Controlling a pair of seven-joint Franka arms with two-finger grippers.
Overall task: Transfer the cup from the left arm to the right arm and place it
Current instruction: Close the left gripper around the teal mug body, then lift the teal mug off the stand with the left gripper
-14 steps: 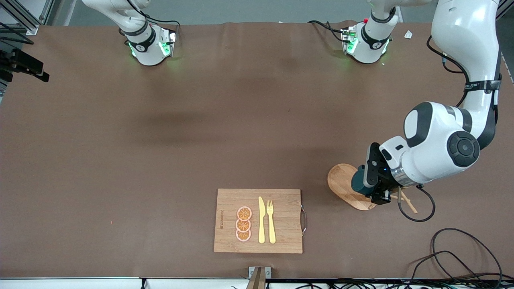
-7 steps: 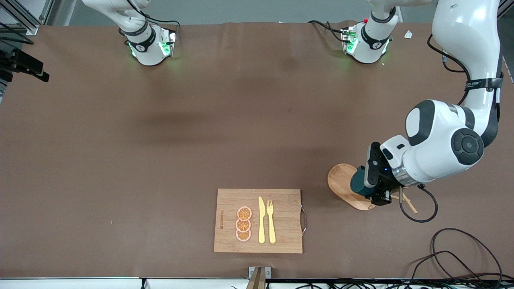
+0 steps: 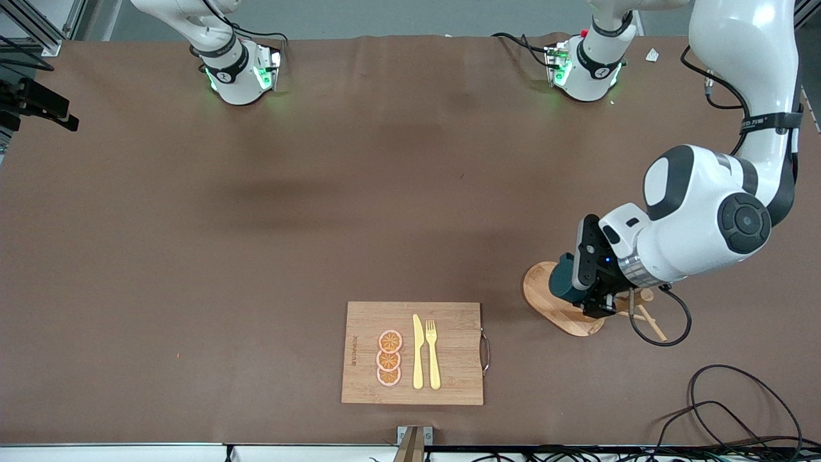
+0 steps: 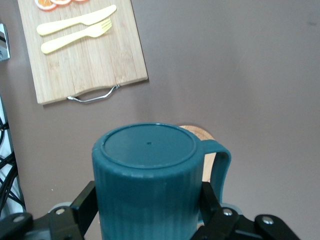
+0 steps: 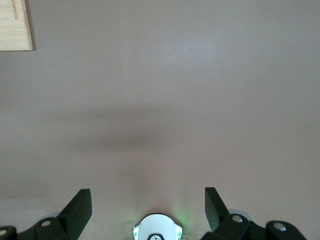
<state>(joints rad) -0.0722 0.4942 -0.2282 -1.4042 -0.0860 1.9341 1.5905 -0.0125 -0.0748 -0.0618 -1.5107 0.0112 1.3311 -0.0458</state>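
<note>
The left gripper (image 3: 587, 292) is clamped on the cup (image 3: 564, 278), one finger on each ribbed side; the cup's flat base faces the left wrist camera and its handle (image 4: 220, 167) sticks out sideways. The cup is held in the air over a wooden mug tree near the left arm's end of the worktop (image 3: 256, 256).

The right gripper (image 5: 148, 200) waits high above bare worktop, its fingers (image 5: 80, 205) wide apart and holding nothing.

A bamboo cutting board (image 3: 449, 353) lies near the worktop edge closest to the front camera, carrying three orange slices (image 3: 389, 358), a yellow knife (image 3: 417, 351) and a yellow fork (image 3: 433, 353).
</note>
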